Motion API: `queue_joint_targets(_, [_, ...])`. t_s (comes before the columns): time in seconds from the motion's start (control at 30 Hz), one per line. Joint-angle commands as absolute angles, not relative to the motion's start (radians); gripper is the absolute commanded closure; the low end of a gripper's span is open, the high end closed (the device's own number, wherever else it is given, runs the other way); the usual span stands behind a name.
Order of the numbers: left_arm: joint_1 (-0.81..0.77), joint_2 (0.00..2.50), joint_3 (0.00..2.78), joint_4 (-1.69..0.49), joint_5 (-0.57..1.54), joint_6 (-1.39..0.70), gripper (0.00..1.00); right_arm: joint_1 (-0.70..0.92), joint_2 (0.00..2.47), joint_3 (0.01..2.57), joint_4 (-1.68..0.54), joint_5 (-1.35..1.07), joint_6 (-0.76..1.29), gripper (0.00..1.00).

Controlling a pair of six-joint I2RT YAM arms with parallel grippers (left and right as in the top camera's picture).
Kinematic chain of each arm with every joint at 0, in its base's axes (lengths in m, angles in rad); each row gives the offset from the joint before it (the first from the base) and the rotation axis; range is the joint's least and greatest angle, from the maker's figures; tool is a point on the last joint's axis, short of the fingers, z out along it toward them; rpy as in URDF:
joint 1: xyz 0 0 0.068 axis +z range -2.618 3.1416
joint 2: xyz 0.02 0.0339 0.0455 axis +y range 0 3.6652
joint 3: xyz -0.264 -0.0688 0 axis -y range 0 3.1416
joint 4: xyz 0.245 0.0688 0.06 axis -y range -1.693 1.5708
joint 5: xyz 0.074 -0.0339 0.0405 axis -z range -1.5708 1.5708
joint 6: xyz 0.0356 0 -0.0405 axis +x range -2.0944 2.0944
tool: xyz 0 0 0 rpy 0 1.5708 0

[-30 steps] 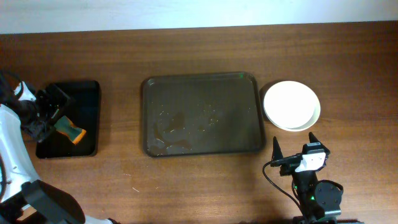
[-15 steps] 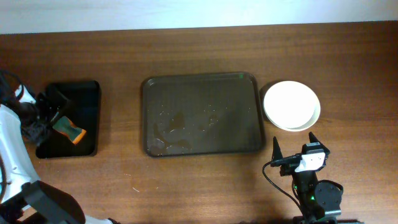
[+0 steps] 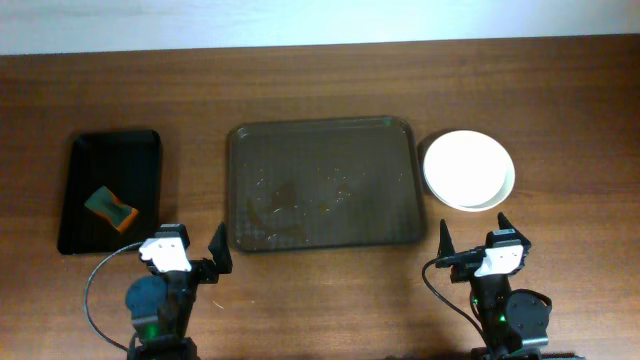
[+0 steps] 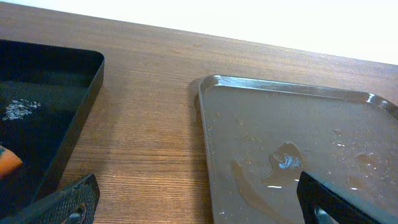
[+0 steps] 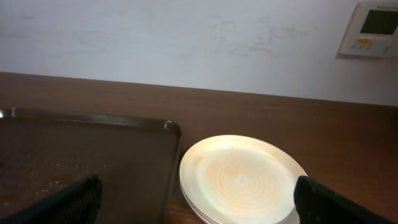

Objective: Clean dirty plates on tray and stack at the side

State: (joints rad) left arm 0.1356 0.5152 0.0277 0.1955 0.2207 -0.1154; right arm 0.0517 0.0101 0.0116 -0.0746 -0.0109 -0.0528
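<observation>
The large dark brown tray [image 3: 322,183] lies mid-table, wet, with no plates on it; it also shows in the left wrist view [image 4: 292,143] and the right wrist view [image 5: 81,155]. The plates [image 3: 468,169] sit stacked on the table just right of the tray, a white one on top; the right wrist view [image 5: 242,177] shows a faint orange tint on it. My left gripper [image 3: 190,248] is open and empty at the front edge, near the tray's front left corner. My right gripper [image 3: 472,238] is open and empty in front of the plate stack.
A smaller black tray [image 3: 108,190] at the left holds a green and orange sponge [image 3: 110,208]. In the left wrist view its edge [image 4: 74,124] shows at left. A wall panel [image 5: 376,28] hangs behind the table.
The left arm has left the sponge in the black tray and drawn back to the table's front edge, its gripper open and empty. The right arm has not moved.
</observation>
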Motion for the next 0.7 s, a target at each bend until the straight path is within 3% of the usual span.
queue_joint_targets(0.0, [0.113, 0.442, 0.010, 0.160, 0.212, -0.102, 0.00, 0.044, 0.004, 0.006, -0.080, -0.002, -0.052, 0.02])
queue_joint_targets(0.13, [0.067, 0.305, 0.010, -0.081, 0.051, -0.053, 0.00, 0.044, 0.004, 0.006, -0.079, -0.002, -0.052, 0.02])
queue_joint_targets(0.2, [0.047, 0.251, 0.010, -0.083, 0.051, 0.038, 0.00, 0.044, 0.004, 0.006, -0.080, -0.002, -0.052, 0.02])
queue_joint_targets(0.4, [0.026, 0.015, 0.010, -0.086, 0.035, 0.052, 0.00, 0.044, 0.004, 0.006, -0.080, -0.002, -0.052, 0.02])
queue_joint_targets(0.57, [0.020, 0.005, 0.010, -0.089, -0.005, 0.103, 0.00, 0.044, 0.004, 0.006, -0.080, -0.003, -0.052, 0.02])
queue_joint_targets(0.67, [0.020, 0.005, 0.010, -0.086, -0.051, 0.018, 0.00, 0.044, 0.004, 0.006, -0.080, -0.003, -0.052, 0.02])
